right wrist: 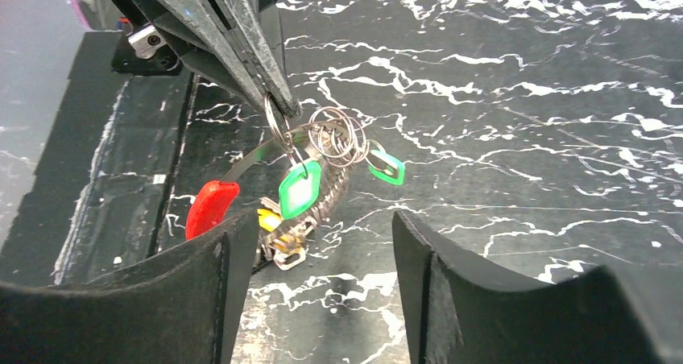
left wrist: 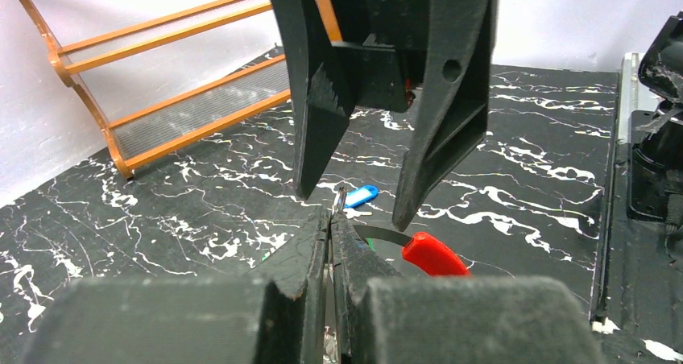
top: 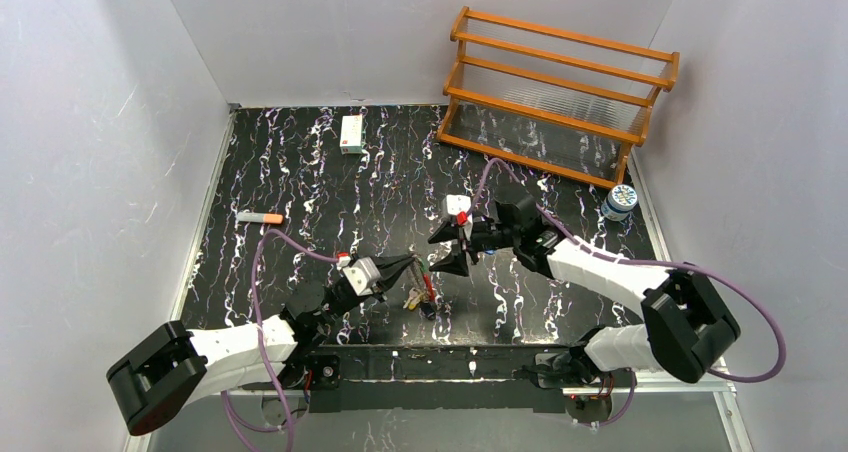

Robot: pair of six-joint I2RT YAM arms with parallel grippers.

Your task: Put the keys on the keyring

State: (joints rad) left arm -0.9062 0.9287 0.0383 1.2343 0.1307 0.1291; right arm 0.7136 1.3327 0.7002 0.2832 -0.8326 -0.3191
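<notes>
My left gripper (top: 412, 269) is shut on the thin metal of the keyring (right wrist: 322, 142) and holds it well above the table. In the right wrist view its tips (right wrist: 278, 98) pinch a small ring, with a green-tagged key (right wrist: 300, 188), a red plastic segment (right wrist: 211, 207) and a cluster of metal keys (right wrist: 298, 239) hanging below. A second green tag (right wrist: 388, 169) hangs on the far side. The blue-tagged key (left wrist: 360, 196) lies on the table beyond the ring. My right gripper (top: 447, 252) is open and empty, its fingers (right wrist: 225, 283) facing the ring from close by.
A wooden rack (top: 560, 92) stands at the back right, with a small bottle (top: 620, 202) beside it. A small white box (top: 351, 133) lies at the back centre. An orange-tipped marker (top: 260, 217) lies at the left.
</notes>
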